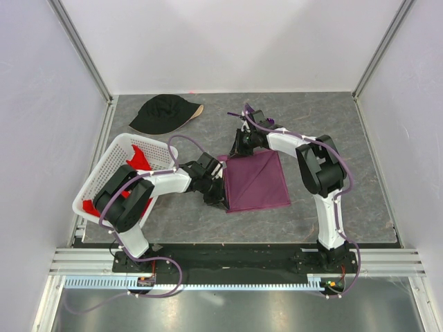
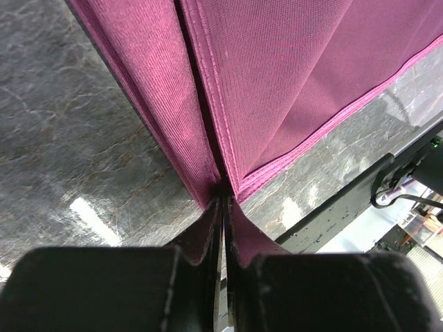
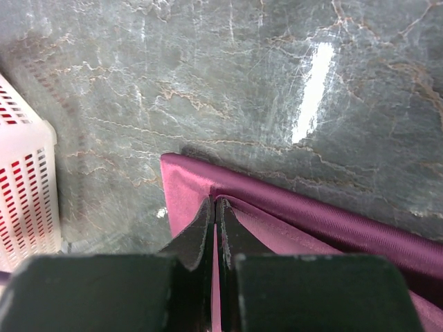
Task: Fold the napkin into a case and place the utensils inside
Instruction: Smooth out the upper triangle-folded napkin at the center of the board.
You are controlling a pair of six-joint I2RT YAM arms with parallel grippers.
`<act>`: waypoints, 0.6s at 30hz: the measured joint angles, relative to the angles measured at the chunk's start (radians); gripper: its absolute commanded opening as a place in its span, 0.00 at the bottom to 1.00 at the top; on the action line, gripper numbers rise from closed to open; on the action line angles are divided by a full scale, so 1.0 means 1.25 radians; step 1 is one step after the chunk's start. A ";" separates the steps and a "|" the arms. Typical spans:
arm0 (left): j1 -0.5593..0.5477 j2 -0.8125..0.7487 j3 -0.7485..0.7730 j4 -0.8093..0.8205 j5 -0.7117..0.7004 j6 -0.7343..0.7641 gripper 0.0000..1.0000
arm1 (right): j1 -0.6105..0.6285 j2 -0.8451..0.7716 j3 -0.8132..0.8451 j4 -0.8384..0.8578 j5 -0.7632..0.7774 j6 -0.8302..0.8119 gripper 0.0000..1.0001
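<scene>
Napkin (image 1: 257,181) looked thin, soft, floppy — best held at corners. L gripper (image 2: 223,200) & R gripper (image 3: 215,204) both pinched its edge.

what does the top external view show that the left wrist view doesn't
Only the top external view: the black cap, the white basket with red cloth, and the right gripper at the far edge. Only the left wrist view: the stitched hem and stacked layers pinched in the left gripper. Both: the purple napkin on the grey table.
</scene>
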 measured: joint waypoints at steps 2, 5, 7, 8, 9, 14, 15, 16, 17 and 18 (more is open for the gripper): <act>0.000 0.000 0.000 0.000 0.000 0.000 0.09 | 0.000 0.007 0.002 0.000 -0.003 0.001 0.05; 0.000 0.000 -0.001 0.001 0.000 0.000 0.09 | 0.000 0.013 0.003 0.000 -0.003 0.002 0.05; 0.000 0.000 -0.001 0.001 0.000 0.000 0.09 | 0.000 0.017 0.008 0.000 -0.004 0.002 0.06; 0.000 0.000 -0.001 0.001 0.000 0.000 0.09 | 0.000 0.019 0.010 -0.001 -0.005 0.003 0.07; 0.000 0.000 -0.001 0.001 0.000 0.000 0.09 | 0.000 0.020 0.013 -0.001 -0.006 0.003 0.08; 0.001 0.000 -0.001 0.001 0.000 -0.001 0.09 | 0.003 0.021 0.025 -0.003 -0.010 0.005 0.10; 0.001 0.000 -0.001 0.001 0.000 -0.001 0.09 | 0.004 0.022 0.029 -0.003 -0.013 0.006 0.10; 0.001 0.000 -0.001 0.001 0.000 -0.001 0.09 | 0.004 0.023 0.032 -0.003 -0.015 0.006 0.11; 0.001 0.000 -0.001 0.001 0.000 -0.001 0.09 | 0.004 0.024 0.034 -0.003 -0.015 0.007 0.12; 0.001 0.000 -0.001 0.001 0.000 -0.001 0.09 | 0.004 0.027 0.037 -0.003 -0.016 0.007 0.12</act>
